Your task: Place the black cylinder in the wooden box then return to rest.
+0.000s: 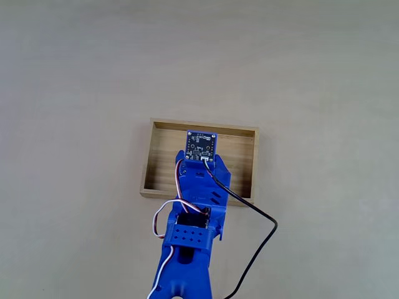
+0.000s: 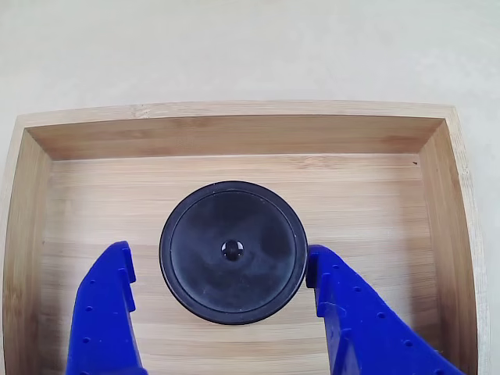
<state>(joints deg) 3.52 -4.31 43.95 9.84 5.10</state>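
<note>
Standing upright on the box floor, near the middle, the cylinder [image 2: 232, 251] shows its round matte top with a small centre dimple. Judged light and rigid, probably plastic; curved wall likely a bit slick, so any regrasp should pinch across the diameter, low on the side. Tool [image 2: 221, 285] spread wide: left finger clear of the cylinder, right finger [image 2: 337, 291] just beside or grazing it, gripping nothing. Box [image 1: 161, 131] sits on the pale counter [image 1: 75, 75], arm reaching over its near wall.
</note>
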